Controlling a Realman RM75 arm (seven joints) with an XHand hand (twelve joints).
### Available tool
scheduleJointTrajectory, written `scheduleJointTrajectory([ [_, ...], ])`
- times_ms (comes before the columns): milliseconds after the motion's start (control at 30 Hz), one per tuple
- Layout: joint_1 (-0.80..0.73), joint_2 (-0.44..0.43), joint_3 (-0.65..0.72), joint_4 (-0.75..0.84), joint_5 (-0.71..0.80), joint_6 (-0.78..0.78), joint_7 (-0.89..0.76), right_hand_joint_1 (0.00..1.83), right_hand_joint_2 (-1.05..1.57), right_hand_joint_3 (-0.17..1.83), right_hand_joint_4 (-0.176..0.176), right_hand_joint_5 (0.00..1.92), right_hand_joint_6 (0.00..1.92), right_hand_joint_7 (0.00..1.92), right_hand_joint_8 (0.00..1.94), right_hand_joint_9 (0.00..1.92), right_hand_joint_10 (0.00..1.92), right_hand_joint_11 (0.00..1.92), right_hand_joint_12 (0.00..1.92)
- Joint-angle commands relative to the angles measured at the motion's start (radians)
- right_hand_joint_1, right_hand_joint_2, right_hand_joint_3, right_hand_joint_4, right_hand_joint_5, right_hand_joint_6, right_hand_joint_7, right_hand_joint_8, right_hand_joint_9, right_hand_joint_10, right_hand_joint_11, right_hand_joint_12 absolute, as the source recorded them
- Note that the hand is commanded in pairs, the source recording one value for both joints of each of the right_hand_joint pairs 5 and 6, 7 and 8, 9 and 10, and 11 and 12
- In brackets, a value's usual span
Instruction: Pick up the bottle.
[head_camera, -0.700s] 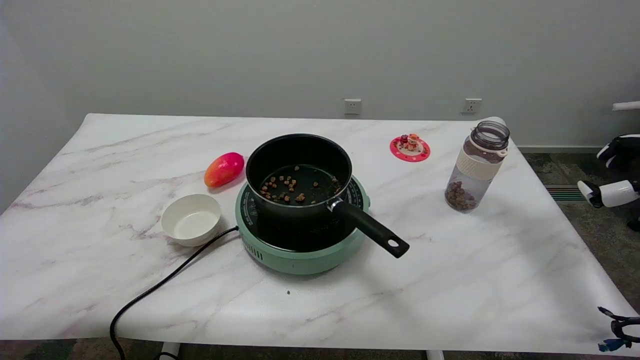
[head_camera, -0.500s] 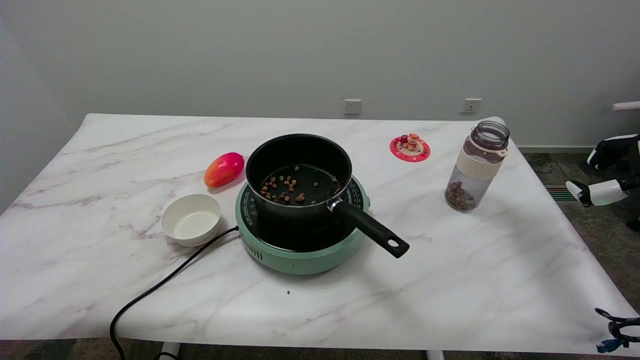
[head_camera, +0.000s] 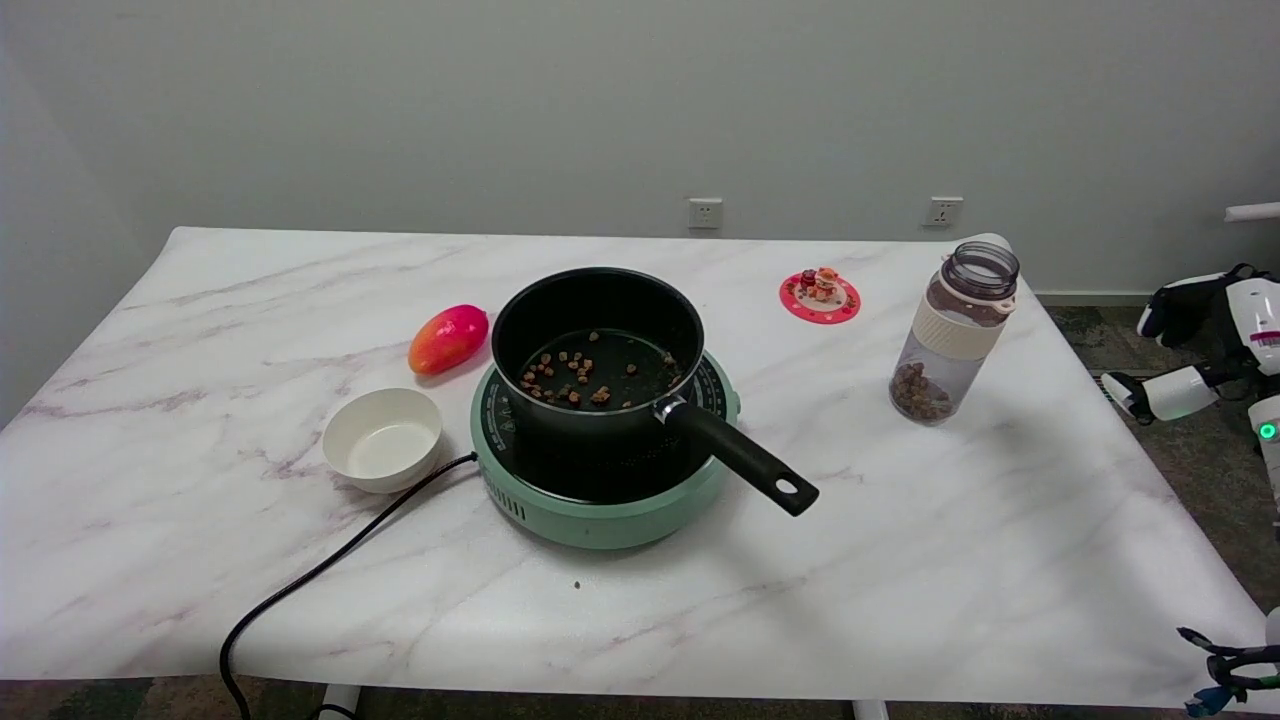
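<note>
The bottle (head_camera: 953, 334) stands upright near the table's right edge. It is clear, has a cream band below an open dark neck, and holds brown pellets at the bottom. My right hand (head_camera: 1190, 345) hangs off the table's right side, well to the right of the bottle and apart from it. Its black-and-white fingers are spread, with nothing between them.
A black saucepan (head_camera: 600, 355) with brown bits sits on a green hotplate (head_camera: 600, 490), its handle (head_camera: 745, 460) pointing toward the near right. A white bowl (head_camera: 383, 438), a mango (head_camera: 448, 338), a red coaster (head_camera: 820, 296) and a black cord (head_camera: 320, 570) lie on the marble table (head_camera: 950, 560).
My right hand has come in from the picture's right edge toward the table and bottle, and more of the arm now shows. The bottle has not moved.
</note>
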Motion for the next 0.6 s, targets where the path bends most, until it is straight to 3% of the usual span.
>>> scheduleJointTrajectory([
  [33, -0.024, -0.019, -0.027, 0.085, -0.01, -0.02, -0.062, 1.24, -0.24, 1.38, 0.0, 1.13, 1.13, 1.27, 1.27, 1.09, 1.09, 0.75, 0.75],
  [600, -0.005, -0.019, 0.054, 0.116, -0.114, -0.093, -0.069, 1.25, -0.42, 1.52, 0.0, 0.81, 0.81, 1.17, 1.17, 1.04, 1.04, 0.71, 0.71],
])
